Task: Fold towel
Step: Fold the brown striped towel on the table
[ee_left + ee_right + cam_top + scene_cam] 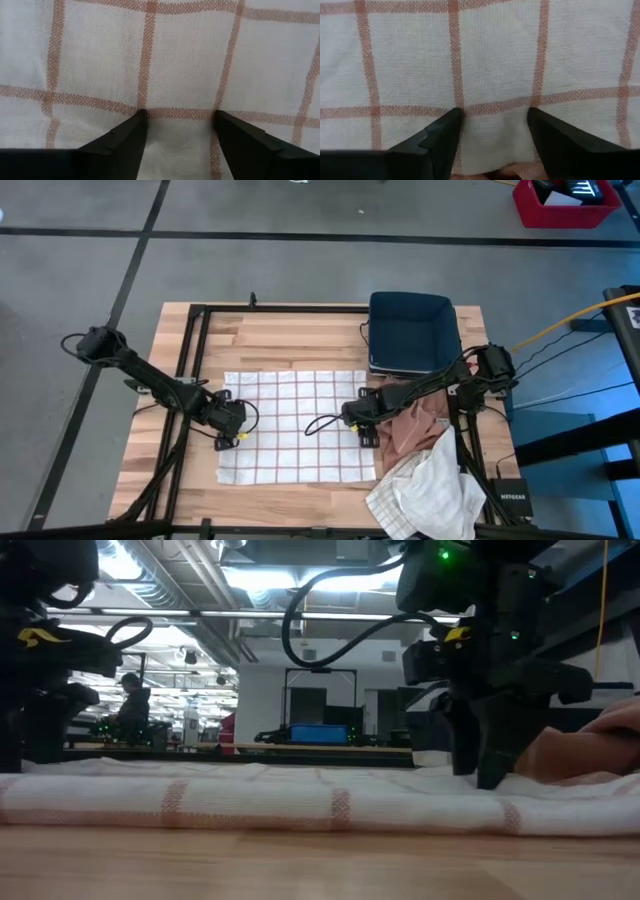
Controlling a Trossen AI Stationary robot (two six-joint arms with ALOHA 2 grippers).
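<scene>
Left hand (pixel 226 423) pressed down at the towel's (pixel 298 425) left edge, right hand (pixel 362 423) at its right edge. Both about half open, tips on cloth. Towel lies flat, white with orange checks.

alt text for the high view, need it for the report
Overhead view: a white towel with a red grid lies flat on a wooden table, the left gripper at its left edge and the right gripper at its right edge. A dark blue bin and a pile of cloths sit to the right.
</scene>
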